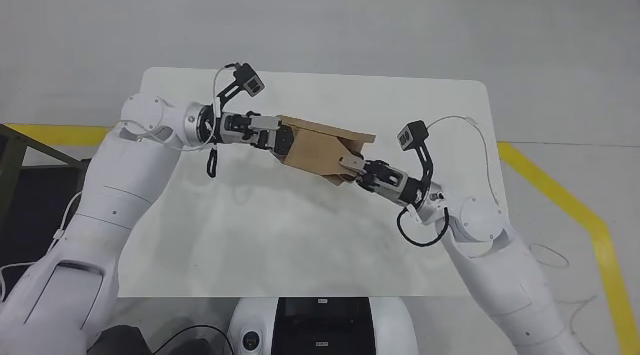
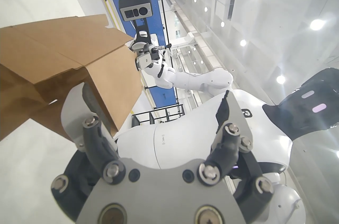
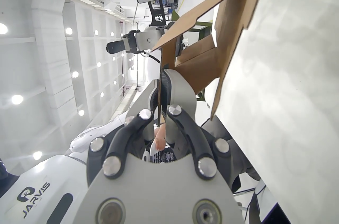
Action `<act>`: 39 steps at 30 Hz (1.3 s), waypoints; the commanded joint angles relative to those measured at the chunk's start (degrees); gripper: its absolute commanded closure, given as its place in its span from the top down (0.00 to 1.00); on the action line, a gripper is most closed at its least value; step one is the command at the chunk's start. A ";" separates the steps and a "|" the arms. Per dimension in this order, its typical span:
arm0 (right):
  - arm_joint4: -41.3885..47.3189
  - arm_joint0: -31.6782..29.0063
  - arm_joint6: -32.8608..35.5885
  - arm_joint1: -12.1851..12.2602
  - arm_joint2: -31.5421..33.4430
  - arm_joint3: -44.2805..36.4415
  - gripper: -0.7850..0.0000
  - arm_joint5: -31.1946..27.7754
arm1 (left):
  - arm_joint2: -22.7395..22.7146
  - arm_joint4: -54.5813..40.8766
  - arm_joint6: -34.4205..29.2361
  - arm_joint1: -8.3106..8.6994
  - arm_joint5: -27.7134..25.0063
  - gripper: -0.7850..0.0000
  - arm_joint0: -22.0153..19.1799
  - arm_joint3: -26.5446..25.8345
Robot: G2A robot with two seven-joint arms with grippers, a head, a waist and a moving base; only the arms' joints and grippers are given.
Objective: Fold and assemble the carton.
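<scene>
A brown carton (image 1: 325,147), partly opened into a sleeve with loose flaps, hangs above the middle of the white table (image 1: 250,245) between my two arms. My left gripper (image 1: 285,142) is at its left end. In the left wrist view this gripper (image 2: 156,105) is open wide, one finger (image 2: 88,100) lying against a wall of the carton (image 2: 66,63), the other standing apart. My right gripper (image 1: 352,167) is at the carton's right front corner. In the right wrist view it (image 3: 161,84) is shut on the thin edge of a panel of the carton (image 3: 212,58).
The table's front half and far right part are bare. A dark frame (image 1: 20,155) stands off the table's left edge, and yellow floor tape (image 1: 560,195) runs past the right side.
</scene>
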 commanded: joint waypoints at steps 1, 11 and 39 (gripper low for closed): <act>-0.11 -0.02 -0.19 -0.01 0.07 -0.03 0.00 -0.04 | -0.06 0.43 -0.14 -0.02 0.08 1.00 -0.09 0.06; -0.58 0.13 0.15 -0.07 0.15 -0.47 0.00 -0.43 | 0.74 2.24 -1.90 -0.24 1.75 1.00 -0.27 -0.05; 0.84 0.16 1.32 -0.38 0.03 -0.32 0.00 -2.01 | 4.40 0.30 -3.28 -1.20 4.79 1.00 -2.34 5.05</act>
